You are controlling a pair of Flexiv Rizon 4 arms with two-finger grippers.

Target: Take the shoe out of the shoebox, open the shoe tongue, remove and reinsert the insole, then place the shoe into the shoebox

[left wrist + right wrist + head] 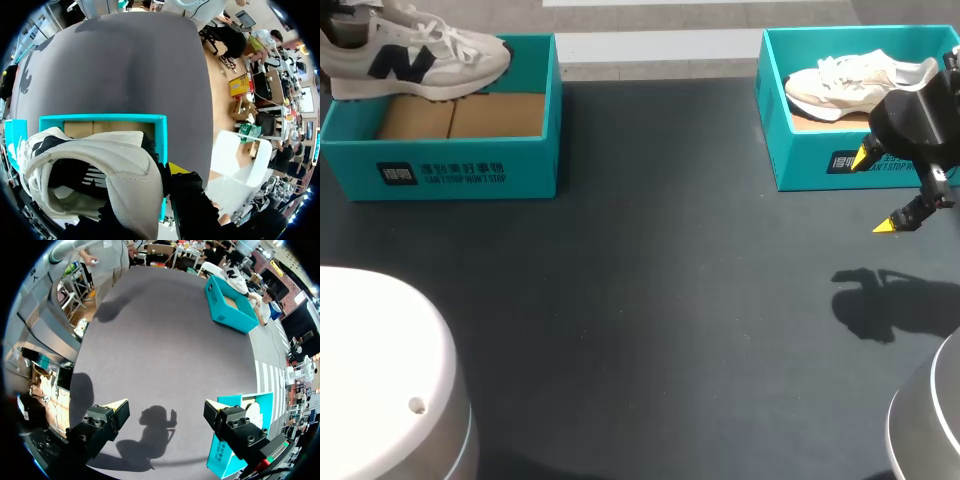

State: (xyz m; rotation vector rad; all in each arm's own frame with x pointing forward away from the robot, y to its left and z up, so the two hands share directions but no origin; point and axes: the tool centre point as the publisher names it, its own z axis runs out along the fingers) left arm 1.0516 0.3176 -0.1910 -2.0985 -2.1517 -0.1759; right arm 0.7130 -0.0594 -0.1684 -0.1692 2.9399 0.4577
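A white sneaker with a navy logo [415, 55] hangs tilted over the back of the left teal shoebox [440, 170], above its brown cardboard floor. In the left wrist view my left gripper [165, 176] is shut on the sneaker's [95, 175] heel collar. One yellow fingertip [177, 167] shows outside the collar and the other is hidden inside the shoe. The teal box [102, 120] lies just below. My right gripper [878, 190] hangs open and empty in front of the right teal shoebox [810, 165], which holds a cream shoe [850, 85]. Its fingers [107, 420] stand wide above the dark mat.
The dark mat [650, 280] spreads between the two boxes. The white robot bases rise at the near left [380, 380] and the near right [930, 420]. My right gripper's shadow [885, 300] falls on the mat at the right.
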